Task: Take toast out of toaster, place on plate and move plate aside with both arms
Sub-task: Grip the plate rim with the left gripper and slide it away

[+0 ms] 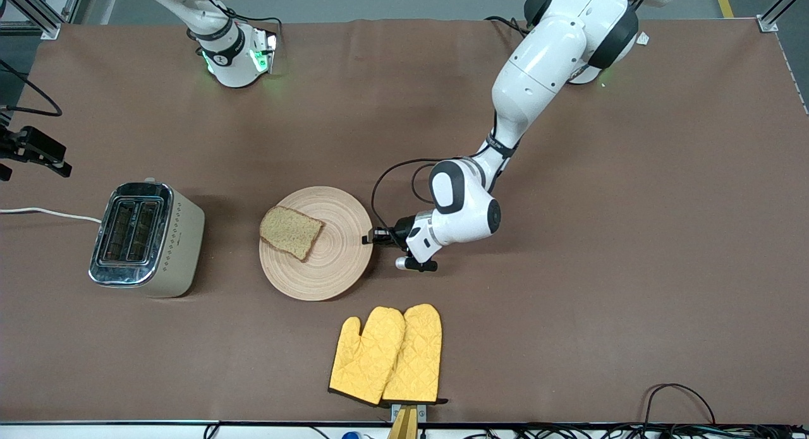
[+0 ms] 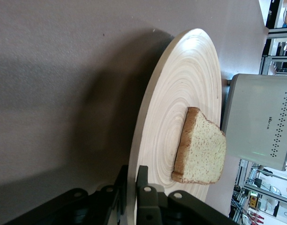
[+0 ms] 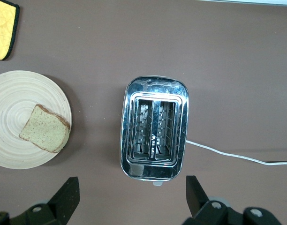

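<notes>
Nearest lie the oven mitts (image 1: 387, 355), unused; the toast (image 1: 290, 231) already rests on the plate (image 1: 335, 268), whose rim the left gripper (image 1: 371, 237) pinches to drag it aside; the right gripper (image 3: 132, 197) hangs wide-jawed over the emptied toaster (image 1: 148, 239).

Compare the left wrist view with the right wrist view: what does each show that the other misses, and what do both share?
Left wrist only: the left tool shut on the rim of the round light-wood plate. Right wrist only: the cream toaster's empty chrome slots, its white cord, a yellow quilted mitt, and the open right tool above. Both: plate, brown toast slice, toaster.
</notes>
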Controlling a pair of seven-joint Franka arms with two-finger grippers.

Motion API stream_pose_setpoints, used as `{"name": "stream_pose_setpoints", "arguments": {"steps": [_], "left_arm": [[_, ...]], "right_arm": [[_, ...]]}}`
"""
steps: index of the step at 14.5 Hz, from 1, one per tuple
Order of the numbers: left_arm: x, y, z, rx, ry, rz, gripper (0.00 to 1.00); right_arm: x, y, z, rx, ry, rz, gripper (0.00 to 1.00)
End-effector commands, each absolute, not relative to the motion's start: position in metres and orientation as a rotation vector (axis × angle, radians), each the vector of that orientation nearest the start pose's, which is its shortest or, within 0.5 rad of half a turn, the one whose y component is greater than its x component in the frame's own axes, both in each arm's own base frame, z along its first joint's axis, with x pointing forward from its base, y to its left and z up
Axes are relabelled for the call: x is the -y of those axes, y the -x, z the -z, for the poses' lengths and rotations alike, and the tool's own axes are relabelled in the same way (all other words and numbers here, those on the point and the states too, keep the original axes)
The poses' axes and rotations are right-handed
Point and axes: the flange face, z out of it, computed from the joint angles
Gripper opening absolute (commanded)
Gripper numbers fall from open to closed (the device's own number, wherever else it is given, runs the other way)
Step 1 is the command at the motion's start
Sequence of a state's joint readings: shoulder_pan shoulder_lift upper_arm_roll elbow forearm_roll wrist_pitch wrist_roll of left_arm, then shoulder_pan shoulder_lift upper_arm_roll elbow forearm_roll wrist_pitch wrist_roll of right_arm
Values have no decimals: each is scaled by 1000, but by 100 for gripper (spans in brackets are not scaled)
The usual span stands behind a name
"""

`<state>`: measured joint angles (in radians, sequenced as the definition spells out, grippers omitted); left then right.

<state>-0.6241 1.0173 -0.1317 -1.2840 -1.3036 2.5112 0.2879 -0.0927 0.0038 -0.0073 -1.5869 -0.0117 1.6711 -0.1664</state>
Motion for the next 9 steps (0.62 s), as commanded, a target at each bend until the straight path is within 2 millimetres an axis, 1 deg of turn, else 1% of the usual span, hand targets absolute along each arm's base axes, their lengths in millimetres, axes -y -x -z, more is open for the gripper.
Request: {"name": "stream_pose_setpoints", "arguments": {"steps": [1, 2, 3, 5, 6, 8, 9], "left_arm": [[455, -594, -173, -108, -2188, 82, 0], [442, -603, -186, -85, -2172, 95, 0], [424, -613, -196, -62, -2156, 99, 0], [383, -630, -206, 29, -2133, 100, 0], [359, -636, -210, 70, -2111, 109, 0], [316, -643, -211, 174, -2089, 131, 0], [287, -648, -211, 222, -2084, 129, 0]], "right_arm": [[58, -562, -626, 97, 3154, 119, 100], [58, -561, -626, 97, 3154, 114, 100], [58, -561, -624, 97, 3153, 102, 100], [58, -561, -625, 97, 3153, 104, 100], [58, -561, -625, 97, 3153, 104, 100], [58, -560, -622, 95, 3153, 95, 100], [58, -560, -622, 97, 3153, 95, 100]]}}
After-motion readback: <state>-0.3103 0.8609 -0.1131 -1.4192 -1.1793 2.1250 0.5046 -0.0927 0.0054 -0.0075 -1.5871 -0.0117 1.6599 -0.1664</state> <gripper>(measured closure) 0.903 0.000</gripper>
